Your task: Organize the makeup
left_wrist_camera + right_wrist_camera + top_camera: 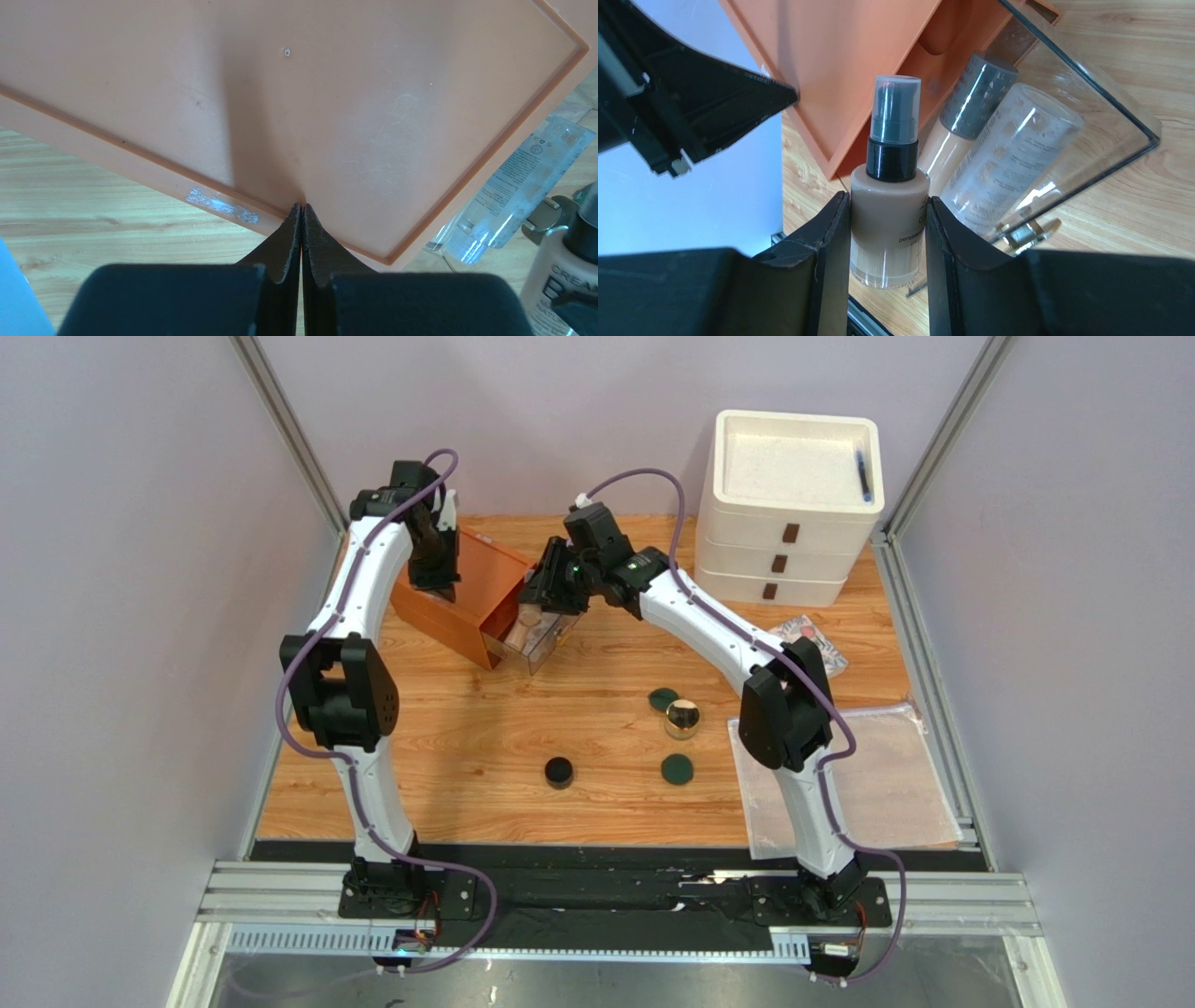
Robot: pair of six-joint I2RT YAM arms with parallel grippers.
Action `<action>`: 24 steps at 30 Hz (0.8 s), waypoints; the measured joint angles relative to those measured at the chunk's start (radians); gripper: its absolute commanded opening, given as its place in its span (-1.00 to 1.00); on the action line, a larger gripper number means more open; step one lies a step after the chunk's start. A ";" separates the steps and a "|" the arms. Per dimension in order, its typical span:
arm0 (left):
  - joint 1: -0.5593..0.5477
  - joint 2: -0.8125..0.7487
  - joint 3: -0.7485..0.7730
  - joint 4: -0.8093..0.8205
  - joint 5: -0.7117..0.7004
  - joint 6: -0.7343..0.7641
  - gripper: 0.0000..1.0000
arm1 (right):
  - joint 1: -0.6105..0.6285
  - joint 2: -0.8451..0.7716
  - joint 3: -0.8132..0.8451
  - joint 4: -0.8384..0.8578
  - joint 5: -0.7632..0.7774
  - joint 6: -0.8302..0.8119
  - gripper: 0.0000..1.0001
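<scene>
My right gripper (pixel 887 203) is shut on the beige foundation bottle (pixel 889 231) with a dark cap, holding it upright at the clear drawer (pixel 1102 91) of the orange box (pixel 463 602). A beige tube (pixel 962 126) and a clear tube (pixel 1011 154) lie in that drawer. My left gripper (pixel 302 208) is shut on nothing, its tips against the orange box's top (pixel 231 196). On the table lie two dark green discs (pixel 662 699) (pixel 678 770), a gold-rimmed jar (pixel 683 716) and a black pot (pixel 560 773). The bottle also shows in the left wrist view (pixel 561 280).
A white drawer unit (pixel 786 504) stands at the back right. A large clear plastic bag (pixel 856 777) lies at the right front, with a printed packet (pixel 814 641) behind it. Grey walls close both sides.
</scene>
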State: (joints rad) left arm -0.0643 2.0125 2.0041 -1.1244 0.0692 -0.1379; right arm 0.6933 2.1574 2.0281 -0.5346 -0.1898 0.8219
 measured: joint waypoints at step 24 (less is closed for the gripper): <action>0.000 0.020 0.034 -0.022 -0.016 0.013 -1.00 | -0.046 -0.233 -0.233 0.073 0.063 0.034 -1.00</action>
State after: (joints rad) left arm -0.0639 2.0323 2.0377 -1.1465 0.0532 -0.1249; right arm 0.6472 1.9247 1.7950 -0.4618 -0.1272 0.8558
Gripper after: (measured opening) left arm 0.000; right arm 0.036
